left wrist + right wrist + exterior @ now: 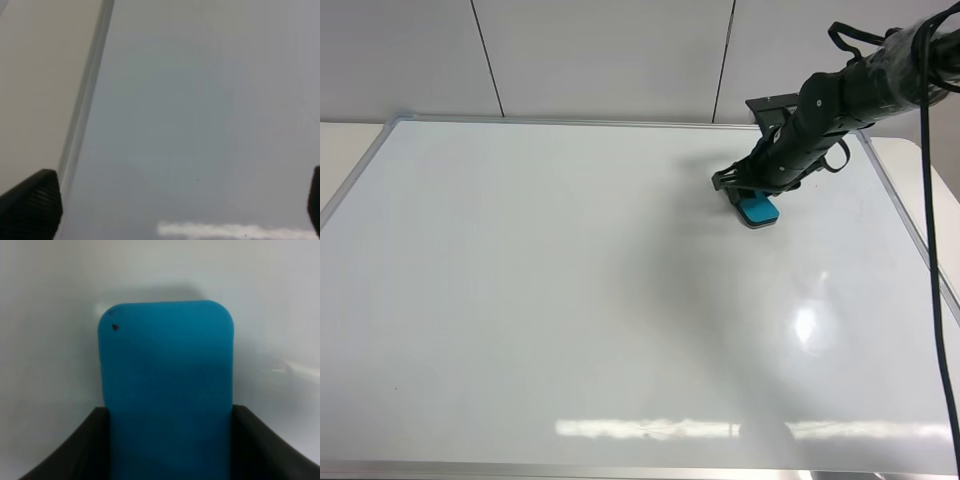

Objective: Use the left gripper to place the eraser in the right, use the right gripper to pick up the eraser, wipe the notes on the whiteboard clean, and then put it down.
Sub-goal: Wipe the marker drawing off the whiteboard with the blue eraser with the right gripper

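Observation:
The teal-blue eraser (759, 209) lies flat on the whiteboard (570, 300) near its far right corner. My right gripper (748, 196) is shut on it, reaching in from the right. In the right wrist view the eraser (166, 385) sticks out between the black fingers (87, 452) against the white board (50, 315). No notes show on the board in any view. My left gripper (172, 202) is open with nothing between its fingers, the fingertips (31, 205) wide apart above the board (200, 100) beside its silver frame (85, 100). It is outside the high view.
A beige tabletop (340, 150) borders the board on the left and a pale panelled wall (610, 55) stands behind. A black cable (932, 250) hangs down along the right edge. Bright glare (805, 322) lies on the board's near right part.

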